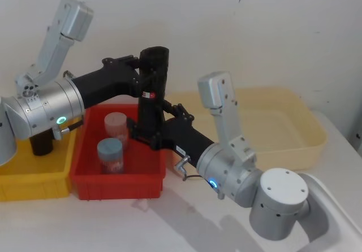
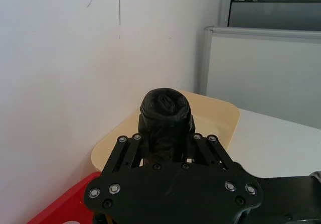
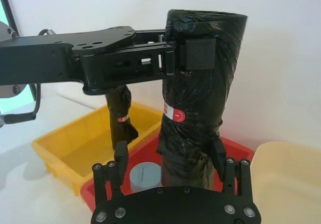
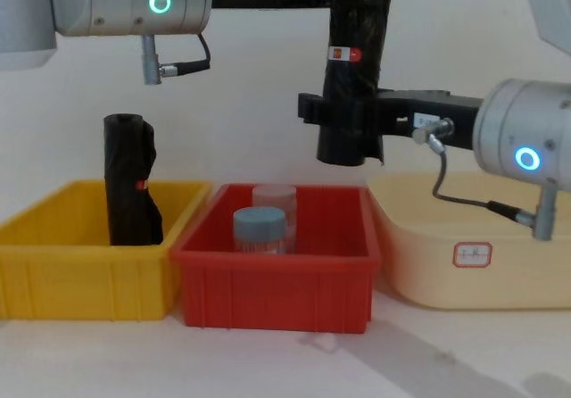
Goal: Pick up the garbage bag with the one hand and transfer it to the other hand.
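The left gripper (image 1: 150, 79) and right gripper (image 1: 148, 132) meet in open air above the red bin (image 4: 277, 264). The chest view shows a clear gap between their load and the bin's rim. The wall stands just behind, the yellow bin (image 4: 80, 273) lies to the left and the cream tub (image 4: 464, 264) to the right, all on the pale bench (image 4: 268, 362).

The left gripper reaches in level from the left and is clamped narrow on the upper part of the garbage bag (image 3: 200, 103), one pad (image 3: 200, 53) pressed flat against it. The right gripper comes from the right, lower down, with its jaws spread around the roll's bottom end. One finger (image 3: 120, 156) stands apart from the plastic, and the other (image 3: 216, 156) is right at its side.

The roll's long axis is close to upright with a slight lean. Its crumpled end faces up and the red-and-white label sits between the two grippers.

Below it in the red bin stand a blue-lidded jar (image 4: 260, 228) and a clear jar (image 4: 274, 197). A lumpier black roll (image 4: 129, 184) stands in the yellow bin.
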Motion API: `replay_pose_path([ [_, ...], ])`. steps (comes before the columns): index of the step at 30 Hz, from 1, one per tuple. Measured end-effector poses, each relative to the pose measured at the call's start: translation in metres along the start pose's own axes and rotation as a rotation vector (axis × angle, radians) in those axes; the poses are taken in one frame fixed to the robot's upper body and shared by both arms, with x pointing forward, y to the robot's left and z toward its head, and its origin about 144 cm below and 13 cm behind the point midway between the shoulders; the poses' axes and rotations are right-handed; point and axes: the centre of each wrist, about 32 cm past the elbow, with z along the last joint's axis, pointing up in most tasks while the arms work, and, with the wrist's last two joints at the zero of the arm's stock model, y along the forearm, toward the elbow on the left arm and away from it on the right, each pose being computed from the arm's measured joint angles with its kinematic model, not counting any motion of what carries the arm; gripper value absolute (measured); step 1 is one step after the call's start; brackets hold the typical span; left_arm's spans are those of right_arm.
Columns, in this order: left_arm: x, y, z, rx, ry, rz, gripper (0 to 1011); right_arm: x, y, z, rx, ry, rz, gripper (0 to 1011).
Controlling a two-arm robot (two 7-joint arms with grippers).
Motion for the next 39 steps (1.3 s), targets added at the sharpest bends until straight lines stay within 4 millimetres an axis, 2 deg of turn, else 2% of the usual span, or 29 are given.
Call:
replay_pose_path([
  [24, 0.005, -0.004, -0.001, 0.007, 0.024, -0.029, 364, 0.013, 0.035, -0.005, -0.013, -0.011, -0.078, 988],
  [30, 0.006, -0.004, -0.001, 0.009, 0.023, -0.032, 364, 0.017, 0.039, -0.006, -0.018, -0.013, -0.095, 872],
  [31, 0.006, -0.004, -0.001, 0.009, 0.023, -0.033, 364, 0.017, 0.040, -0.006, -0.019, -0.013, -0.098, 822],
  [32, 0.006, -0.004, -0.001, 0.009, 0.024, -0.033, 364, 0.017, 0.040, -0.006, -0.019, -0.013, -0.098, 822],
  [39, 0.006, -0.004, -0.001, 0.011, 0.024, -0.035, 364, 0.019, 0.042, -0.006, -0.020, -0.015, -0.109, 593],
])
